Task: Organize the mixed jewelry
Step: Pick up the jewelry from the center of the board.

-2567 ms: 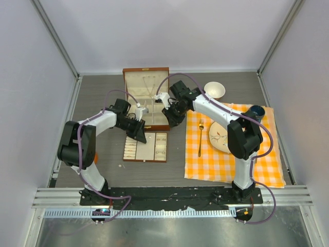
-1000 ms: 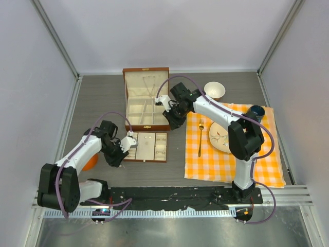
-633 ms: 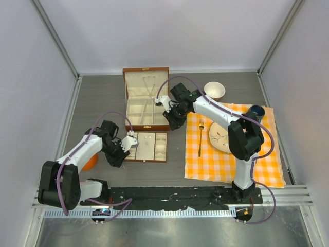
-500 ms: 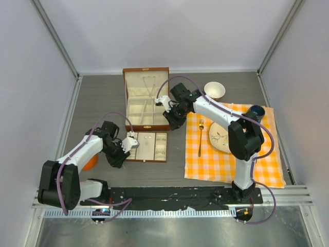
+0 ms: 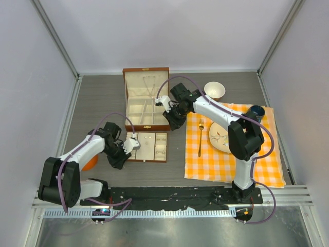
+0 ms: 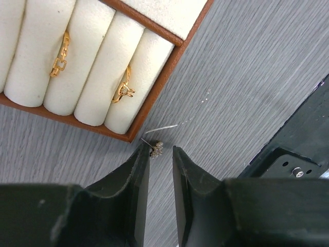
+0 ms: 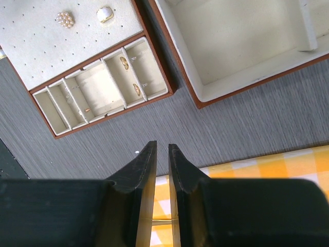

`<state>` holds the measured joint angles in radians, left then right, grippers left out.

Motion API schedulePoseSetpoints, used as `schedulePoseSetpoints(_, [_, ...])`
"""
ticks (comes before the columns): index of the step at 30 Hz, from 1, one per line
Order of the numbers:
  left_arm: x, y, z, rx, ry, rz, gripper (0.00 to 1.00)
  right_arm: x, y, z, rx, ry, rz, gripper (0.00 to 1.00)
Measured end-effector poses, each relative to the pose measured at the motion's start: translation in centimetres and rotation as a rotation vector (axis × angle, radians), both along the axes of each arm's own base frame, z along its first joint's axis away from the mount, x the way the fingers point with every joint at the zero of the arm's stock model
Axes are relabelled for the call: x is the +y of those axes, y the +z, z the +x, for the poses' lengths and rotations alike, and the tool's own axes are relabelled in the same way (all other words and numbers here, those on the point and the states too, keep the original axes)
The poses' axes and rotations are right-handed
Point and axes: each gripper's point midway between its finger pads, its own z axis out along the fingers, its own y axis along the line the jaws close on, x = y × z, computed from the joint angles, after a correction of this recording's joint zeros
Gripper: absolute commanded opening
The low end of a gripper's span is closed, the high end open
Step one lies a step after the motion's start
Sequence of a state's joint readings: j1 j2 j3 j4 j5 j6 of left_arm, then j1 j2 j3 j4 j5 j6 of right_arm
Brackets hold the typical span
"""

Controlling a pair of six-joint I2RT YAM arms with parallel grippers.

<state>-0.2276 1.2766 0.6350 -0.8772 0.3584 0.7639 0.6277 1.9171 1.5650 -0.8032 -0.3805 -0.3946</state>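
The left gripper [image 6: 159, 151] has its jaws open just a tiny bit. The little pearl stud [image 6: 157, 147] lies on the table [image 6: 241, 77] between the tips. It should go straight down and pinch slowly, so the stud does not pop away. The tray's wooden edge [image 6: 165, 77] is just beside it, and a thin chain [image 6: 191, 116] lies near. The right gripper [image 7: 162, 149], jaws a little open and empty, hangs over a narrow strip of bare table between the wooden box and the checked cloth.

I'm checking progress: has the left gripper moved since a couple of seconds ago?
Yes. The left gripper pulled back toward the arms' side, from beside the wooden box to the tray's left end.
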Motion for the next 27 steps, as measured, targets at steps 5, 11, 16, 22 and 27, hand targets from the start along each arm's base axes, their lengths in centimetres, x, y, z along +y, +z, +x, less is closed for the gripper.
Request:
schedulePoseSetpoints(5, [-0.1, -0.1, 0.0, 0.001, 0.001, 0.000, 0.11, 0.1, 0.0, -0.1, 0.000, 0.003, 0.000, 0.21])
schedulePoseSetpoints(11, [-0.1, 0.0, -0.2, 0.009, 0.000, -0.003, 0.00, 0.1, -0.2, -0.3, 0.004, 0.005, -0.003, 0.21])
schedulePoseSetpoints(16, [-0.3, 0.5, -0.5, 0.034, -0.012, -0.012, 0.00, 0.0, -0.3, -0.3, 0.007, 0.005, -0.004, 0.21])
schedulePoseSetpoints(22, [-0.8, 4.0, -0.1, 0.033, -0.062, -0.041, 0.00, 0.0, -0.4, -0.4, 0.009, 0.005, -0.007, 0.21])
schedulePoseSetpoints(27, [-2.7, 8.4, 1.4, 0.002, -0.083, -0.138, 0.00, 0.0, -0.5, -0.4, 0.010, 0.005, -0.007, 0.21])
